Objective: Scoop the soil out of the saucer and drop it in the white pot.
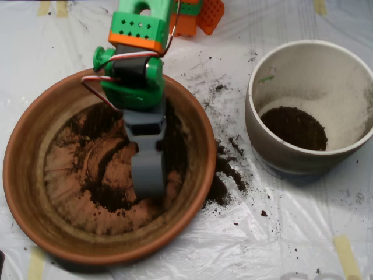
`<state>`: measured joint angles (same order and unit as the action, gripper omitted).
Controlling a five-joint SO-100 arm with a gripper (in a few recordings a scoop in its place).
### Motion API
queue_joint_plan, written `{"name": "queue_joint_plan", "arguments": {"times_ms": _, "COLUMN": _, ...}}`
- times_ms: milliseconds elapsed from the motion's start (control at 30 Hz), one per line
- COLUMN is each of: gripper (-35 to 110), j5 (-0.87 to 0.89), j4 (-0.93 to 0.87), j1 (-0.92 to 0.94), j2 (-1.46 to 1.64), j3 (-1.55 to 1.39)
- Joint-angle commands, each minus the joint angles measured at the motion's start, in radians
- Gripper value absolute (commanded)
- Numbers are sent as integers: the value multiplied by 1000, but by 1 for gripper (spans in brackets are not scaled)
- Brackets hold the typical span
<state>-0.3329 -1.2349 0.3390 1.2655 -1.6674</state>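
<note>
The grey scoop (150, 178) is reaching down inside the saucer (35, 198), its tip resting among the thin remaining soil (111, 195). The white pot (262, 146) is standing to the right, already holding some soil.

arm (145, 35) cut off at top edge, gripper (148, 175) blurred

A wrinkled, glossy white plastic sheet (291, 233) covers the table, held by pale yellow tape strips (348, 256) near the edges and catching soft glare.
</note>
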Motion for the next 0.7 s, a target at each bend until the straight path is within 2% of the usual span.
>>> {"name": "queue_joint_plan", "arguments": {"times_ms": 0, "gripper": 58, "j5": -20, "j4": -75, "j1": -6, "j2": -32, "j3": 132}}
{"name": "queue_joint_plan", "arguments": {"times_ms": 333, "gripper": 50, "j5": -25, "j4": -67, "j1": -17, "j2": -72, "j3": 137}}
{"name": "queue_joint_plan", "arguments": {"times_ms": 567, "gripper": 33, "j5": -63, "j4": 66, "j1": -11, "j2": 132, "j3": -100}}
{"name": "queue_joint_plan", "arguments": {"times_ms": 667, "gripper": 30, "j5": -69, "j4": 118, "j1": -8, "j2": 210, "j3": -181}}
